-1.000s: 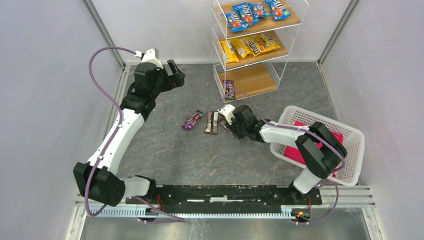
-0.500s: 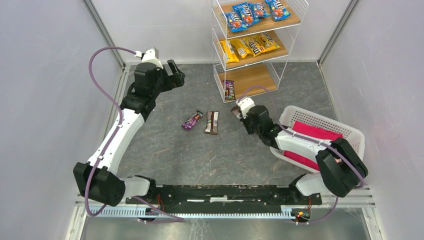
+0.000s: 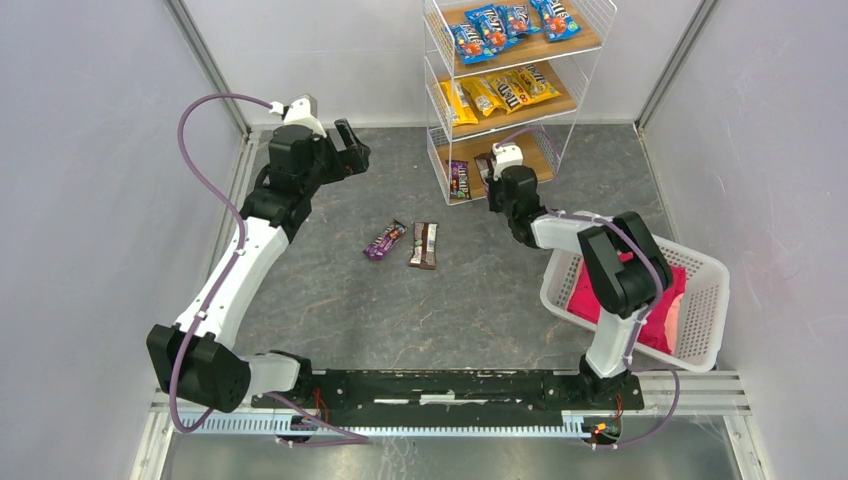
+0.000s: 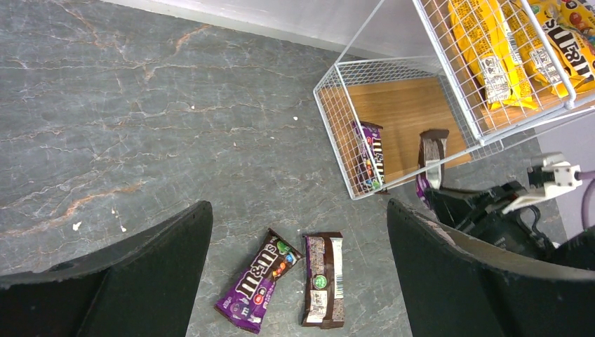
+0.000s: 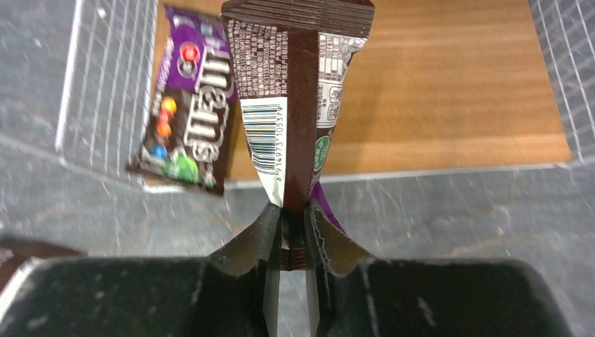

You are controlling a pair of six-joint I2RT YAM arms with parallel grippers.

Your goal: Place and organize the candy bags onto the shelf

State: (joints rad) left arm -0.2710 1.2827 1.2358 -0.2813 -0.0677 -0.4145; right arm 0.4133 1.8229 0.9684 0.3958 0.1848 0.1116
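Note:
My right gripper [image 5: 288,214] is shut on a dark brown candy bag [image 5: 295,105], held on edge over the front lip of the shelf's [image 3: 565,150] bottom wooden tier [image 5: 435,105]; it shows in the top view [image 3: 484,166] too. A purple candy bag [image 5: 188,133] lies at that tier's left front [image 3: 459,179]. On the floor lie a purple bag [image 3: 384,240] and a brown bag [image 3: 424,245], also in the left wrist view [image 4: 258,279] [image 4: 323,279]. Yellow bags [image 3: 498,95] fill the middle tier, blue bags [image 3: 510,24] the top. My left gripper [image 4: 298,281] is open and empty, high above the floor bags.
A white lattice basket [image 3: 706,283] with a pink cloth [image 3: 660,310] stands at the right, beside the right arm. Grey walls close in on both sides. The shelf's mesh sides [image 5: 105,77] flank the bottom tier.
My right gripper has carried the brown bag from the floor near the other bags up and back to the shelf's bottom tier. The left arm has not moved.

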